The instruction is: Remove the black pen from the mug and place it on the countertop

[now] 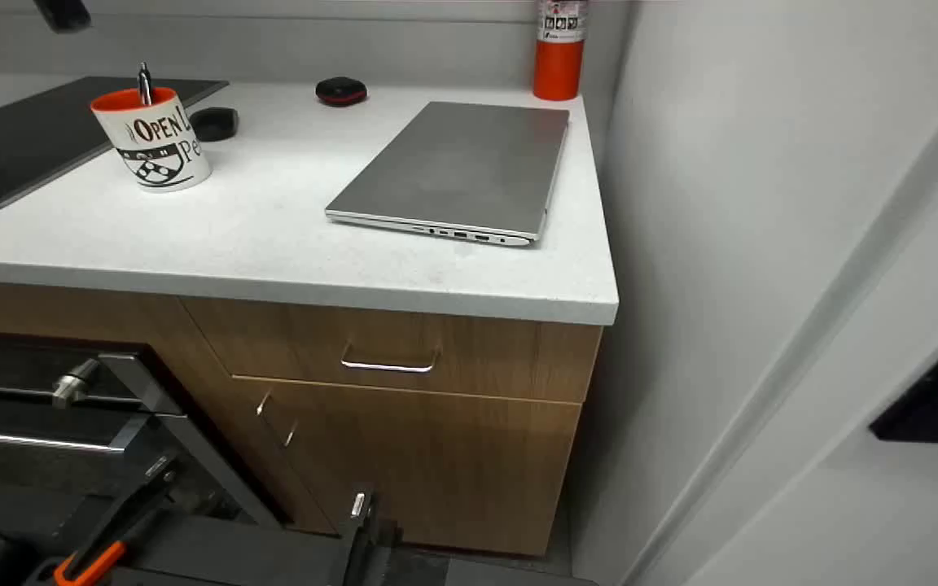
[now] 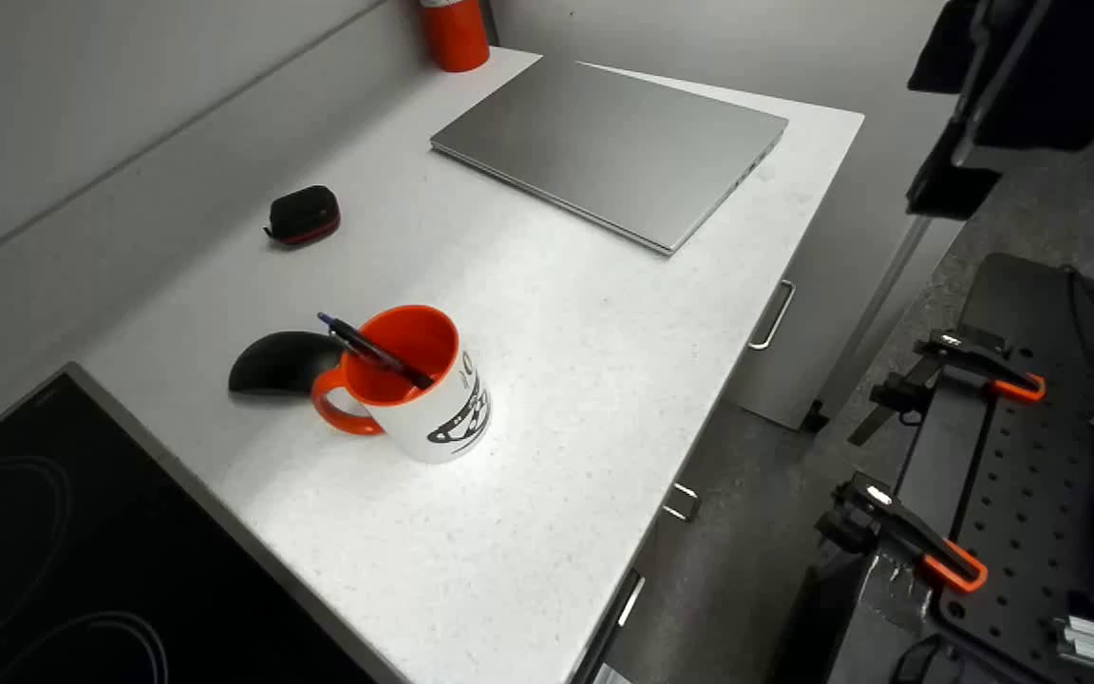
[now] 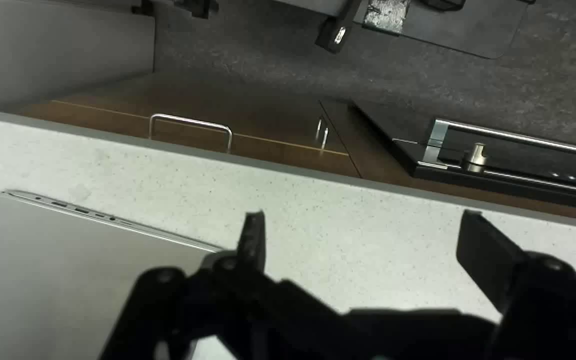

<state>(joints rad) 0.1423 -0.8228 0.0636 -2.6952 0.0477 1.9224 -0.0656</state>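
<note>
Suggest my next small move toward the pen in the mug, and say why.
I'd shift the open fingers toward the mug, probably at a height that clears the black pen. The wrist view shows the laptop and countertop but no mug, so lining up likely comes first; the fingers hold nothing, and the pen's upper end sticks out of the mug.

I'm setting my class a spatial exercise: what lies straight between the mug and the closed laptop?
Only speckled white countertop: the straight stretch from the mug to the closed laptop is bare in both exterior views.
</note>
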